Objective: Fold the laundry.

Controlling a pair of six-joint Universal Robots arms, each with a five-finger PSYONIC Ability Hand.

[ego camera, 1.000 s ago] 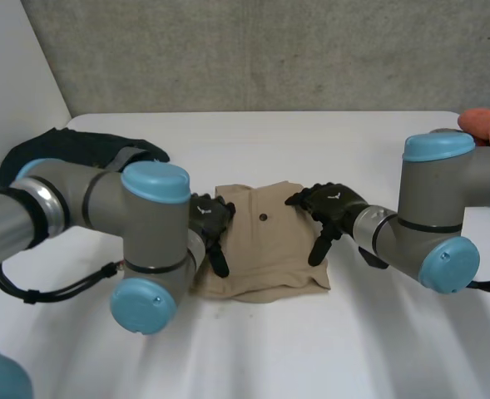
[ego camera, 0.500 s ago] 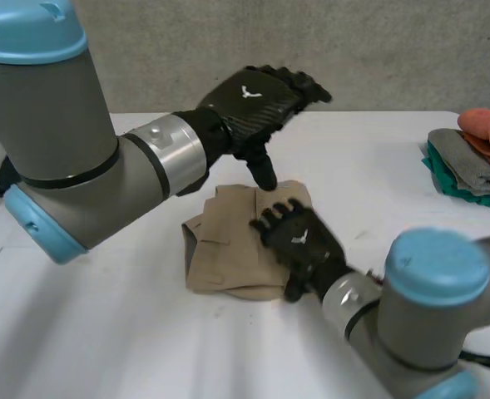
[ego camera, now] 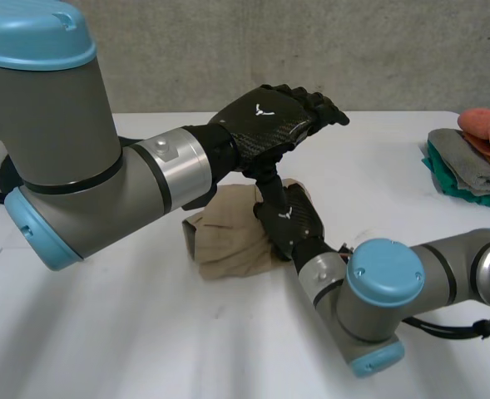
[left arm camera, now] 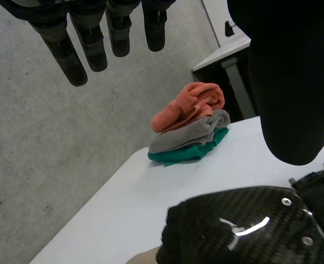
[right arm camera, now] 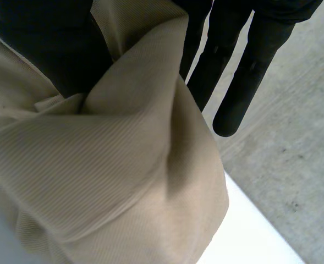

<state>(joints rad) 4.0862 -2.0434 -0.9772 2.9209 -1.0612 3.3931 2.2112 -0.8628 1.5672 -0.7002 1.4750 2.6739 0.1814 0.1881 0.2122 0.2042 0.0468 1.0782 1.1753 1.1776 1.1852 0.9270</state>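
The tan garment (ego camera: 232,237) lies bunched in a partly folded heap near the middle of the worktop (ego camera: 145,332), with one doubled edge showing on the side toward the left arm. The right hand (ego camera: 288,220) is on the garment's near-right side. Its own wrist view shows a ridge of ribbed cloth rising between the thumb (right arm camera: 46,44) and the straight fingers (right arm camera: 233,82), so it appears to be pinching a fold of the cloth and lifting it.

The left hand (ego camera: 269,116) hangs above the garment and holds nothing. Its fingers (left arm camera: 68,55) are straight and slightly apart, and its thumb points down just over the back of the right hand.

The step in hand looks like a lift in progress, with the right hand raising the whole garment off the worktop. The heap is still lumpy, so the task seems only partly done. The next move probably calls for lifting the garment clear and carrying it right toward the stack of cloths, while the left hand stays empty.

A stack of folded cloths (ego camera: 469,154), orange over grey over teal, sits at the worktop's far right edge, well apart from the work. The main obstruction is the left hand itself, which hovers directly over the right hand's path.
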